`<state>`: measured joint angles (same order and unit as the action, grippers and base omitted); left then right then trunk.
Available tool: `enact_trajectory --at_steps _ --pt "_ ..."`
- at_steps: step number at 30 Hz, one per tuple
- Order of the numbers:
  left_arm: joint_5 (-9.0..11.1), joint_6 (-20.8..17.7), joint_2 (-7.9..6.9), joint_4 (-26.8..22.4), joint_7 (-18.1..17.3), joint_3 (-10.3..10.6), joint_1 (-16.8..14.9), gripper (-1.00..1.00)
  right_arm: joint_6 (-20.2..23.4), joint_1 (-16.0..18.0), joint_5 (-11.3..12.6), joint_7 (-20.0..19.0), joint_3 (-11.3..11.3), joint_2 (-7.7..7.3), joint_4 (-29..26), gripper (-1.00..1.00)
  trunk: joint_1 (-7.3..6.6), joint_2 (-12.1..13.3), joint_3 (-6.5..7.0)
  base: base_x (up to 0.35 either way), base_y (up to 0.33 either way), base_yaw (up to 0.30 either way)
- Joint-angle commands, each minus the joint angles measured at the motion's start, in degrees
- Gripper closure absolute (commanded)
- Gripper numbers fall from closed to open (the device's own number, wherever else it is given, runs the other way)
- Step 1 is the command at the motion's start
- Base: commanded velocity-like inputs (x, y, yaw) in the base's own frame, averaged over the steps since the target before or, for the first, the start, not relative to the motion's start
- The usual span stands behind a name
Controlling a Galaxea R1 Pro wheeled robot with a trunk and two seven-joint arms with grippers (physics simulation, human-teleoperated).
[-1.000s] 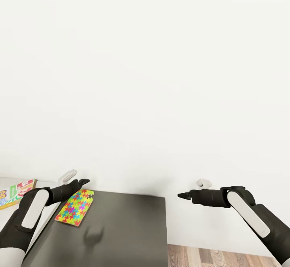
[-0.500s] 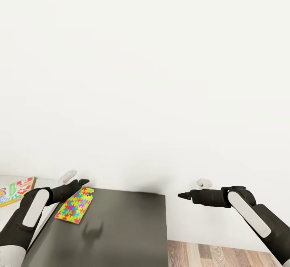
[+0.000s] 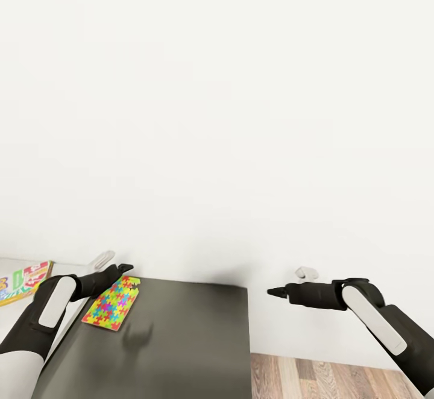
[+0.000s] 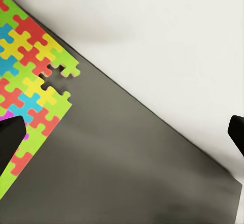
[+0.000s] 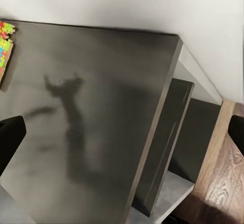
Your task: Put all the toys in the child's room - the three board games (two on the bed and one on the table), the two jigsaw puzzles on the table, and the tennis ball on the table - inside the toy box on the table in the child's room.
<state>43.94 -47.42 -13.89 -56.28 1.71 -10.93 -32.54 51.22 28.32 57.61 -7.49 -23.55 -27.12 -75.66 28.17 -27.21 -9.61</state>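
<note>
Left hand (image 3: 123,268) hovers at the lower left of the head view, over the far edge of the jigsaw puzzle (image 3: 112,301), fingers spread wide and empty in its wrist camera. The puzzle lies flat on the dark desk (image 3: 181,339), near the back left corner. A board game (image 3: 24,279) peeks in at the far left edge on the paler top. Right hand (image 3: 276,292) hangs at lower right beyond the desk's edge, also open and empty. That puzzle looks thin, light and probably bendy; pinching an edge seems safest, perhaps after sliding it to overhang.
</note>
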Motion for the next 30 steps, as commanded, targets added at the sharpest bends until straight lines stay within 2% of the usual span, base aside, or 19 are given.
enact_trajectory --at_steps 1,14,30 --pt "0.3 -0.3 -0.01 0.9 0.2 0.0 -0.6 -1.0 0.1 0.1 -0.5 -0.5 0.0 -0.17 0.0 -1.0 0.03 -0.1 -0.21 0.0 0.0 0.0" --pt "0.1 -0.3 -0.07 5.0 0.3 0.2 -3.4 -1.0 0.1 0.1 -0.4 -0.5 0.1 -0.72 0.0 -1.0 0.03 -0.1 -1.41 0.0 0.0 0.0" --pt "0.1 -0.2 -0.08 6.6 0.3 0.2 -3.9 -1.0 0.2 0.1 -0.3 -0.5 0.1 -0.82 -0.1 -1.0 0.03 -0.1 -2.88 0.0 0.0 0.0"
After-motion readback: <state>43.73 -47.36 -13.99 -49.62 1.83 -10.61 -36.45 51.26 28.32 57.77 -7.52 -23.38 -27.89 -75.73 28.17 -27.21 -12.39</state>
